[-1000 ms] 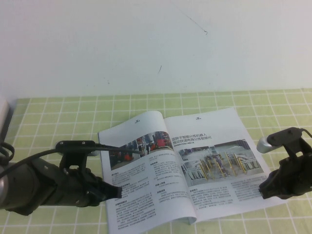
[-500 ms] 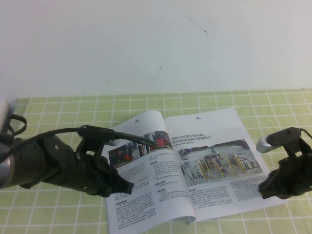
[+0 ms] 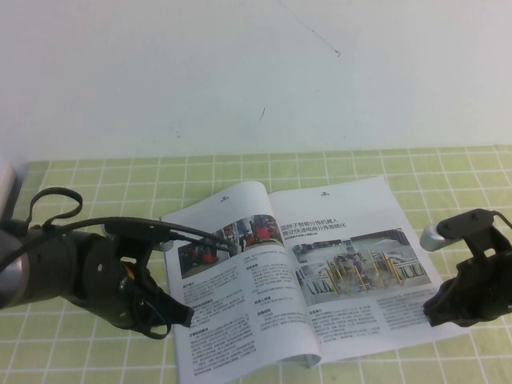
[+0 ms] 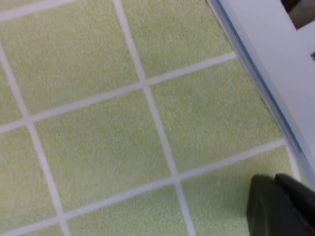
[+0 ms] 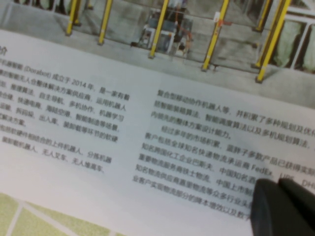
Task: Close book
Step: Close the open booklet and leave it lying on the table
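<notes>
open book [image 3: 296, 276] between left gripper [image 3: 182, 314] and right gripper [image 3: 432, 310]

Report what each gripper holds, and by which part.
Nothing visibly held. The left gripper sits at the left edge of the magazine; the right gripper is over its right page's lower corner.

Lower left of the high view, the left arm [image 3: 80, 276]: a fat, matte black barrel, pale grey right at the frame's edge. A black cable [image 3: 192, 233] loops over its back and runs forward along the top. It narrows to the left gripper [image 3: 180, 314], dark and blocky. Lower right, the right arm [image 3: 480, 280]: black, angular, topped by a silver-grey rounded cap [image 3: 436, 238]. The right gripper [image 3: 433, 311], at its low end, is black too.
</notes>
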